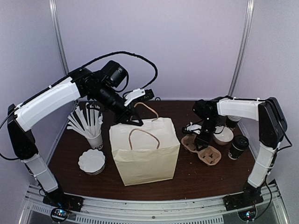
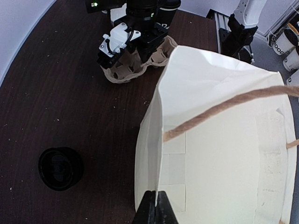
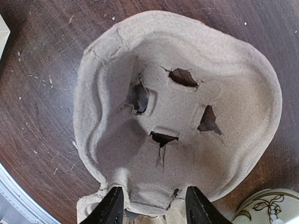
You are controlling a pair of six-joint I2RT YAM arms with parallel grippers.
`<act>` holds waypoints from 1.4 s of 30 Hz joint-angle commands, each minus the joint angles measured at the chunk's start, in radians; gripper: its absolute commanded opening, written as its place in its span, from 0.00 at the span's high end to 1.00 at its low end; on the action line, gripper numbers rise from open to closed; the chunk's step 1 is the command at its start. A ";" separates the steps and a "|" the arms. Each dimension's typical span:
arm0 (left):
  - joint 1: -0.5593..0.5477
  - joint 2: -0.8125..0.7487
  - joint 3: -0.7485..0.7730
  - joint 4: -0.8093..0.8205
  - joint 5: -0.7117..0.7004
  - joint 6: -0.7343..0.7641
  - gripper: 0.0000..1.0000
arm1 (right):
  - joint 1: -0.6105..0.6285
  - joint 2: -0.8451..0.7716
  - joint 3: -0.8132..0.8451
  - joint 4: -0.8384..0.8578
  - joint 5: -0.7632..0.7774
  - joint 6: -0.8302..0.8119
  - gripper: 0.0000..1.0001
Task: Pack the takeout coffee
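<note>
Presently the takeout coffee (image 1: 238, 146) is seen upright on the table (image 1: 196, 175), near the right end effector (image 1: 204, 135), on its outer side and a little toward the arm bases, apart from the cardboard carrier (image 1: 209, 154). That end effector's fingers are set apart astride the carrier's narrow middle; whether it is pinched cannot be told. The left end effector (image 2: 156, 205) is clamped on the rim of the paper bag (image 2: 219, 154). The coffee is judged light but possibly liquid-filled, with a thin wall that gives under pressure and a lid that may pop off. It is best taken gently around the body below the lid and carried upright
</note>
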 commanded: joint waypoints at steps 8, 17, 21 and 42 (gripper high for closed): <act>0.007 0.004 -0.009 0.009 -0.005 0.012 1.00 | 0.007 0.036 0.011 -0.001 0.019 0.036 0.51; 0.006 0.006 -0.010 0.009 -0.006 0.012 1.00 | 0.007 0.023 0.024 -0.020 0.004 0.040 0.63; 0.006 0.008 -0.010 0.009 -0.007 0.012 1.00 | 0.007 -0.013 0.022 -0.030 0.006 0.040 0.66; -0.005 0.147 0.171 -0.004 0.106 -0.049 1.00 | 0.012 -0.440 0.343 -0.109 -0.302 0.047 0.67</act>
